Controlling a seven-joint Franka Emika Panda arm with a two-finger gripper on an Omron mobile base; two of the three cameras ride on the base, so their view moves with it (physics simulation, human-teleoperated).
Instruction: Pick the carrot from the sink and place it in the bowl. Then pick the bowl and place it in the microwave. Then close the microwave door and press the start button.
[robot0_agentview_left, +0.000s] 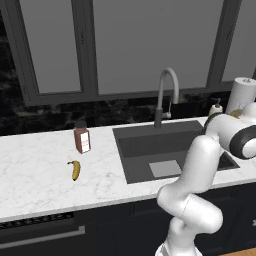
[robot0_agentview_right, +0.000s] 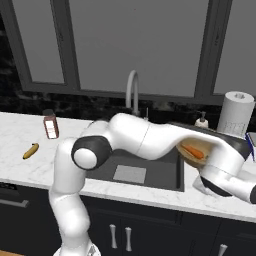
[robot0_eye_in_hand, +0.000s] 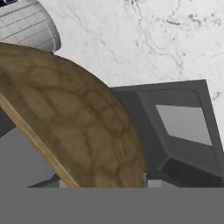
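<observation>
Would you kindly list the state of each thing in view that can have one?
carrot: lying in the bowl.
bowl: tilted, close against the hand camera, carrot inside.
sink: dry, basin bare.
faucet: not running.
banana: flat on the counter.
bottle: upright, capped.
paper towel roll: upright.

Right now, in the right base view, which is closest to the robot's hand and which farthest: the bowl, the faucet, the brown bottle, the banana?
1. bowl, at the hand, right of the sink
2. faucet, behind the sink
3. brown bottle, far left, by the wall
4. banana, farthest left
</observation>
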